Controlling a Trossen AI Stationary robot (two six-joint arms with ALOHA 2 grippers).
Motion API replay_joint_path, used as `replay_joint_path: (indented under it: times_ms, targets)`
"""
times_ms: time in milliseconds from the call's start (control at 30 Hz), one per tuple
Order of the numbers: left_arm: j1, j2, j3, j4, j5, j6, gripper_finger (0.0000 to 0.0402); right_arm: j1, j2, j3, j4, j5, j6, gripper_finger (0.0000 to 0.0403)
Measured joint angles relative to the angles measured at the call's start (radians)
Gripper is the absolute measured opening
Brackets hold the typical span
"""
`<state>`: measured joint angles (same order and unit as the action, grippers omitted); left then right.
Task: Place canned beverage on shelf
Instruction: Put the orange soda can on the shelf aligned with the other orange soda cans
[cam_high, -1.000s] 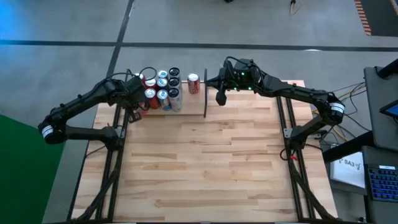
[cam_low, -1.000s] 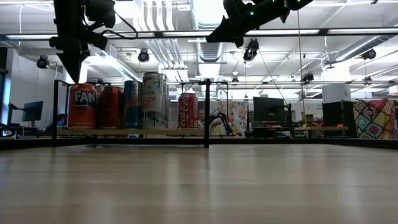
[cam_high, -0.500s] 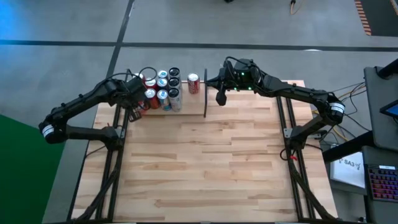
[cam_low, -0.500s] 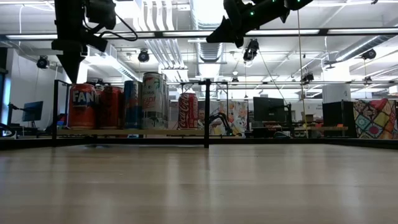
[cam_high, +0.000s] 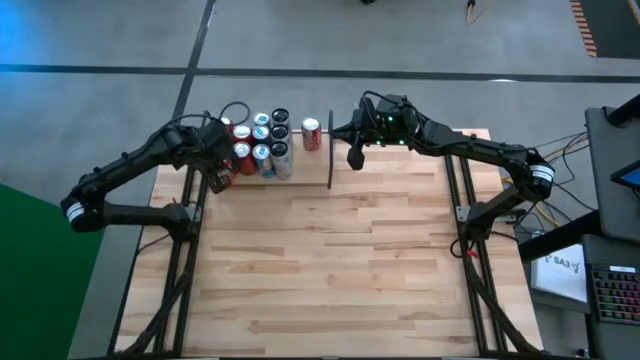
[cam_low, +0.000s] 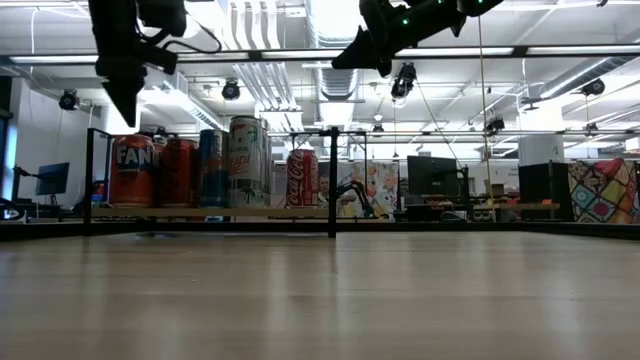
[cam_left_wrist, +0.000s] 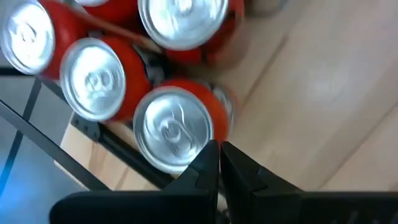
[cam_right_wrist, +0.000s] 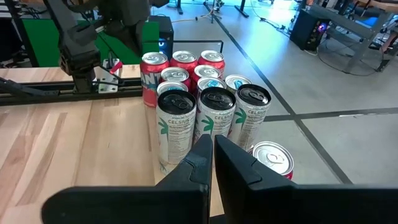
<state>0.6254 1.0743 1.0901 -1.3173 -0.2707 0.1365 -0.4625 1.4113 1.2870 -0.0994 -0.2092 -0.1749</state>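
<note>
The left gripper is hanging with its jaws pressed together on nothing, just above the orange can at the outer corner of the cluster; the right gripper is likewise closed and empty, hovering high beside the divider rod, looking across at the cans. Every can in view is already standing on the shelf, bunched at its left end with one red can apart near the divider; so the placing step is looking finished, and nothing is waiting on the table. My judgement is that the next move is calling for a clean lift of the left arm straight up, clear of the can tops, since a sideways drift could be tipping the corner can. Readable writing: "FAN" on the orange can; "CELSIUS" on the white cans; Coca-Cola script on the red can.
</note>
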Motion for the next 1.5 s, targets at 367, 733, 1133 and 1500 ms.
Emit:
replay_joint_path:
  times_ms: [367,733,1133,1500]
  targets:
    - [0.013,0.044,0.021,0.102,-0.078,0.038,0.0000,0.000,0.000,0.000,0.000,0.000,0.002,0.0009]
    - [0.031,0.101,0.020,0.106,-0.087,0.069,0.0000,0.000,0.000,0.000,-0.002,0.000,0.002,0.0009]
    - [0.031,0.102,0.013,0.105,-0.086,0.066,0.0000,0.000,0.000,0.000,-0.014,0.000,0.002,0.0009]
    - [0.031,0.100,-0.006,0.109,-0.089,0.065,0.0000,0.000,0.000,0.000,-0.023,0.000,0.001,0.0009]
